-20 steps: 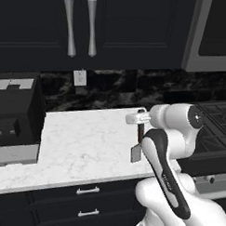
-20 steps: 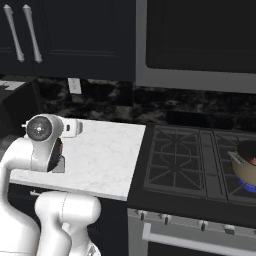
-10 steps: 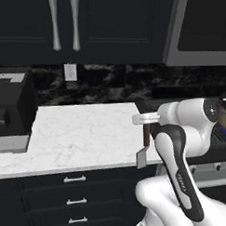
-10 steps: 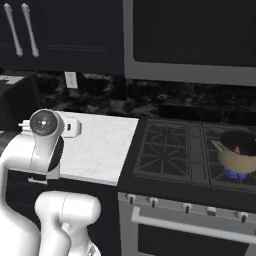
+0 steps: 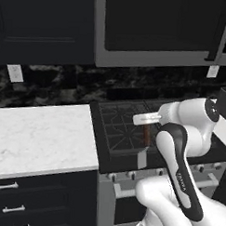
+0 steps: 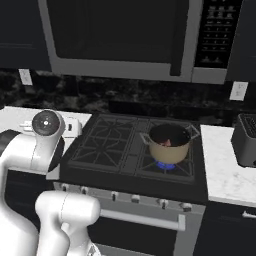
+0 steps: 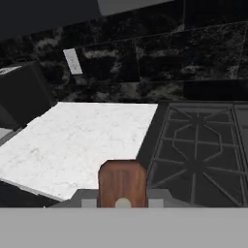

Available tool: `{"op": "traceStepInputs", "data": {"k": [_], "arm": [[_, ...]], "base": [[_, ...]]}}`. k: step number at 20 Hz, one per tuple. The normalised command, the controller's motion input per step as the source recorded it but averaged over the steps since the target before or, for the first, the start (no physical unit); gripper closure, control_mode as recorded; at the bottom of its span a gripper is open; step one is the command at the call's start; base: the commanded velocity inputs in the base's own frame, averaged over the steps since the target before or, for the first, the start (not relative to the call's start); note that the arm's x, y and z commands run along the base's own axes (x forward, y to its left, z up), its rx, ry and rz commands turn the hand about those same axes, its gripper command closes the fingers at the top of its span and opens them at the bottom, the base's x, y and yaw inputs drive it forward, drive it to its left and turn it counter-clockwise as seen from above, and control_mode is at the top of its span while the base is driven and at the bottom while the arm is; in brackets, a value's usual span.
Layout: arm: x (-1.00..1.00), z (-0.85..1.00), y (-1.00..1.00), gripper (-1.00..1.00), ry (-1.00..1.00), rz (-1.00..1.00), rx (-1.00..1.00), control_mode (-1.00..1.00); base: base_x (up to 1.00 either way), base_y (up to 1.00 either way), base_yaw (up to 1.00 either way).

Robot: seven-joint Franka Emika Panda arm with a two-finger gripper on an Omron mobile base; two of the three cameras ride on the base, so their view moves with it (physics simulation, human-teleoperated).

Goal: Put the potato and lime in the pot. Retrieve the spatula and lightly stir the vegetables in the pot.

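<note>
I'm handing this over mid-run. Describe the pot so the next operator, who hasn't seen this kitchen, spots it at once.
Find the black stove under the microwave, between two white counters. The pot sits on its front right burner, over a blue flame, left of the dark toaster. It is the one tan, rounded vessel on the grates, with a dark inside and short grey side handles.

Dark navy upper cabinets [image 5: 44, 23] hanging over a white marble counter [image 5: 39, 137]. Black speckled stone backsplash [image 6: 125, 97] running behind. Black gas stove with cast-iron grates [image 6: 107, 145] sitting beside the counter's right edge; a blue flame [image 6: 167, 165] burning on the front right burner. Grey-framed black microwave [image 6: 120, 37] hanging above. Black toaster [image 6: 245, 140] standing on the right counter.
</note>
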Motion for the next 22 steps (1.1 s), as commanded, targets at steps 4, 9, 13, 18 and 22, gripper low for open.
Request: {"op": "traceStepInputs", "data": {"k": [4, 9, 13, 18, 22], "arm": [[0.0, 0.0, 0.0, 1.0, 0.0, 0.0, 0.0, 1.0], [0.0, 0.0, 0.0, 1.0, 0.0, 0.0, 0.0, 1.0], [0.0, 0.0, 0.0, 1.0, 0.0, 0.0, 0.0, 1.0], [0.0, 0.0, 0.0, 1.0, 0.0, 0.0, 0.0, 1.0], [-0.3, 0.51, 0.0, 1.0, -0.22, 0.0, 0.08, -1.0]], "base": [[0.05, -1.0, 0.0], [0.29, -1.0, 0.0], [0.56, -0.94, -0.01], [0.71, -0.38, -0.04], [0.0, 0.0, -0.01]]}}
